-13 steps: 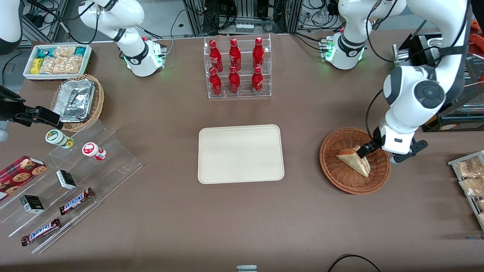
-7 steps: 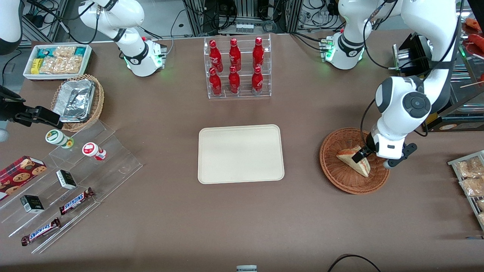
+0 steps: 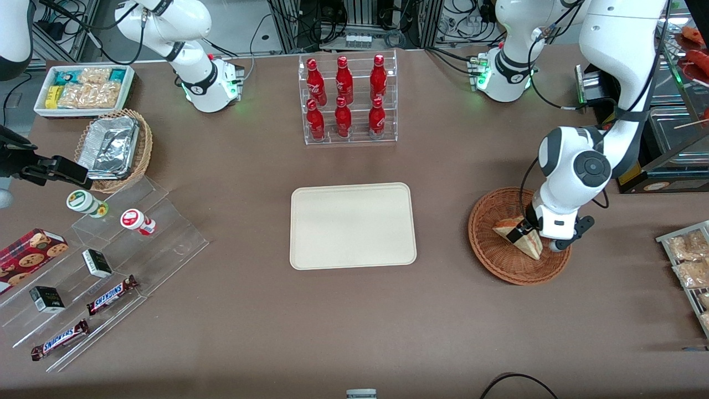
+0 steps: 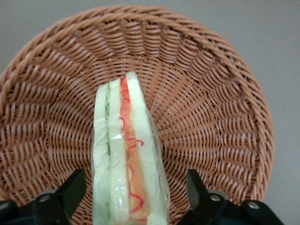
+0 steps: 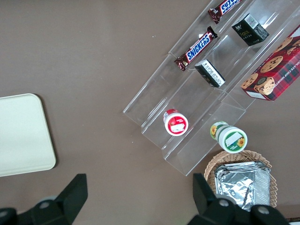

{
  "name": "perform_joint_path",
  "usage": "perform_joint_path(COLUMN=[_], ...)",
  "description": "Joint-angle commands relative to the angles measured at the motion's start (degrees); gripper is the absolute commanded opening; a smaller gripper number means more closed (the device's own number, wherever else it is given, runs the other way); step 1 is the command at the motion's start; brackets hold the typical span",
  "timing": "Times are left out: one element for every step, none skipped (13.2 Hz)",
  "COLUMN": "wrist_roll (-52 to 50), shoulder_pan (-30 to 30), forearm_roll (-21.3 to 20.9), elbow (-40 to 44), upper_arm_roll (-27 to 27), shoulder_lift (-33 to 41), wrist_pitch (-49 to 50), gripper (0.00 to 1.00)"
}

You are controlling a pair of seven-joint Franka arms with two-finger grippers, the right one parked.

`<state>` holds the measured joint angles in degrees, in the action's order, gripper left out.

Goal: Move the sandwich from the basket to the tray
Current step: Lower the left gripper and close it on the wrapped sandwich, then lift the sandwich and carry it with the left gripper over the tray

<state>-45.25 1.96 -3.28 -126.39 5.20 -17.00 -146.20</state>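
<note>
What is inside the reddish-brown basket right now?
Only the sandwich, standing on edge in the basket, with the open gripper straddling it. The weave under the sandwich is covered.

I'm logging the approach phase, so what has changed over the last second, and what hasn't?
The left arm lowered almost straight down, bringing the gripper closer to the sandwich; its open fingers now straddle the wedge without closing. Nothing was grasped or released. The sandwich stayed in the basket, and the tray is still bare.
</note>
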Motion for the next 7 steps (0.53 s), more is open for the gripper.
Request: perform_joint_path(wrist_roll=[-1.86, -1.86, -1.69, -1.69, -1.51, -1.51, -1.51], shoulder_pan=[0.76, 0.77, 0.77, 0.77, 0.77, 0.77, 0.68], forearm_roll=[-1.11, -1.20, -1.20, -1.29, -1.38, -1.64, -3.73], elbow=[-0.70, -0.62, -0.61, -0.61, -0.44, -0.09, 0.87], upper_arm_roll=[-0.28, -0.28, -0.28, -0.28, -0.37, -0.54, -0.63], shoulder_lift=[-1.28, -1.28, -1.20, -0.85, 0.03, 1.60, 3.27], wrist_pitch=[-2.43, -2.43, -2.34, -2.08, -1.21, 1.41, 5.01], gripper=[0.52, 0.26, 0.01, 0.00, 0.00, 0.00, 0.00])
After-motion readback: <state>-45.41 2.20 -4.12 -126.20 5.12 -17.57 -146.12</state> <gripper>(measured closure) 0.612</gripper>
